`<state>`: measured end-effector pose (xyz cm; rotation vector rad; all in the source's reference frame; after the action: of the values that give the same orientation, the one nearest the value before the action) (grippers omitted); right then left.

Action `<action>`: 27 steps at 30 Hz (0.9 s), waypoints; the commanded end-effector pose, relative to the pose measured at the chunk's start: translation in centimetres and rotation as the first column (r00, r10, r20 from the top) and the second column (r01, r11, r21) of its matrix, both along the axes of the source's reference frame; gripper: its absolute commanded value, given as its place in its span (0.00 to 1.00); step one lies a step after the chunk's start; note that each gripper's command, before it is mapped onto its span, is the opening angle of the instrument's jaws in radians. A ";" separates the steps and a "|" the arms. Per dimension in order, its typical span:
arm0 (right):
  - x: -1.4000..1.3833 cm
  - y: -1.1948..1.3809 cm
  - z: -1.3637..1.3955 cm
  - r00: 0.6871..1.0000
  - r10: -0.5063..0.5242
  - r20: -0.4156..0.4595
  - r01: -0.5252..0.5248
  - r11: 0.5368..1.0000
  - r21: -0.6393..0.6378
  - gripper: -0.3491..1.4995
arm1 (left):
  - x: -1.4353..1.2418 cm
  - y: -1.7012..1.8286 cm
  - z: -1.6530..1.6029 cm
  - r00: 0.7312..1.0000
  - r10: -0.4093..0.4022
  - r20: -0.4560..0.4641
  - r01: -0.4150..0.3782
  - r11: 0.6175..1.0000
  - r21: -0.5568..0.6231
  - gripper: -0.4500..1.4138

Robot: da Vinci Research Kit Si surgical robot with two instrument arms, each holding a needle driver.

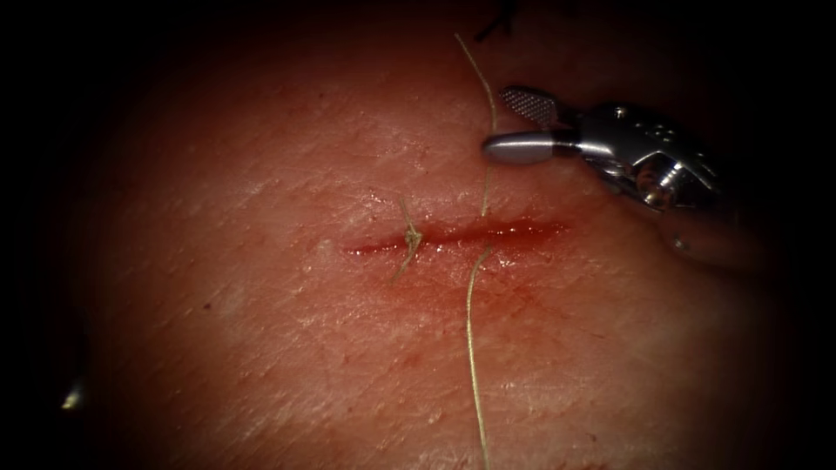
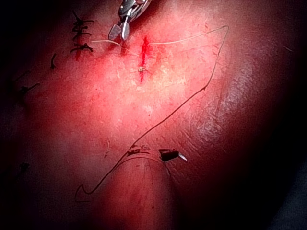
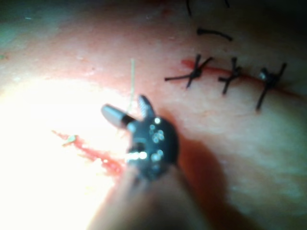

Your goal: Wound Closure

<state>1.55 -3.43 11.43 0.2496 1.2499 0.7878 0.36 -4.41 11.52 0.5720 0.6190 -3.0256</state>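
Note:
A short cut (image 1: 461,233) with red fluid runs across the tissue (image 1: 261,348). A tied knot with cut ends (image 1: 409,237) sits on its left part. Pale thread (image 1: 471,348) passes through the cut right of the knot and trails away on both sides. My right tool (image 1: 514,126) hovers open just beyond the cut on its right part, beside the thread, holding nothing; its spread jaws (image 3: 125,108) also appear from the wrist. The thread (image 2: 192,98) runs in a long loop to my left tool's tip (image 2: 169,154), where a small dark piece with a bright point sits; what it holds is unclear.
An older closed wound with several black stitches (image 3: 230,72) lies beyond the cut, also seen as black stitches (image 2: 81,36) near the right tool (image 2: 120,29). A slack thread loop (image 2: 84,194) lies beside the left shaft (image 2: 144,196).

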 end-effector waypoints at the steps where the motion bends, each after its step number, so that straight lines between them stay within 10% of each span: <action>1: 0.07 0.00 0.07 1.000 0.000 -0.003 0.000 1.000 -0.003 0.91 | -0.02 0.12 -0.12 0.999 0.035 -0.037 -0.035 0.999 0.012 0.69; 10: 0.06 -0.08 0.08 1.000 -0.008 0.003 0.008 1.000 -0.006 0.91 | -0.14 1.02 -0.95 0.920 -0.270 0.284 0.289 0.957 -0.028 0.56; 15: 0.03 -0.11 0.04 1.000 -0.011 0.000 0.011 1.000 -0.004 0.91 | -0.69 1.45 -1.13 0.753 -0.429 0.500 0.453 0.888 0.080 0.49; 20: -0.02 -0.13 0.00 1.000 -0.010 0.005 0.010 1.000 -0.007 0.91 | -1.58 1.24 -0.85 0.628 -0.555 0.546 0.502 0.825 0.260 0.49; 27: -0.24 -0.06 -0.16 0.999 -0.004 0.035 0.005 1.000 -0.030 0.90 | -2.44 0.64 -0.26 0.579 -0.628 0.520 0.471 0.778 0.416 0.50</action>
<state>1.25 -3.52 11.20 0.2142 1.2205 0.7653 -2.12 -3.84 11.28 2.0753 0.8989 -2.8851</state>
